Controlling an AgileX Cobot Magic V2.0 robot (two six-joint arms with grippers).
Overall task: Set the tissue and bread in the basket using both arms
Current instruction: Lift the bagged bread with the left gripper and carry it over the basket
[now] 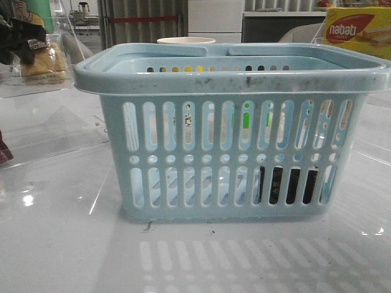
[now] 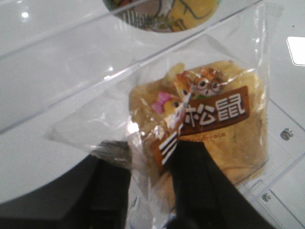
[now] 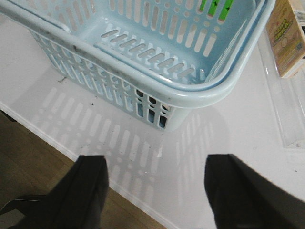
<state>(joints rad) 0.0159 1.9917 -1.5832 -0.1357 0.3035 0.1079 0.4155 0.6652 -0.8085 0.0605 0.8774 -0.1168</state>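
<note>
Left of the basket (image 1: 232, 152), your left claw (image 1: 24, 43) holds the bread (image 1: 46, 64) aloft; the tissue (image 1: 287, 186) lies inside it. Its wrist view shows fingers (image 2: 200, 186) clenched on the wrapper. Beside the basket, your right claw (image 3: 155, 191) hangs released over the table (image 3: 228, 143).

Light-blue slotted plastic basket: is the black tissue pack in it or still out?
In. Front view shows a black block behind the lower slots of the light-blue slotted plastic basket, at its right end.
</note>
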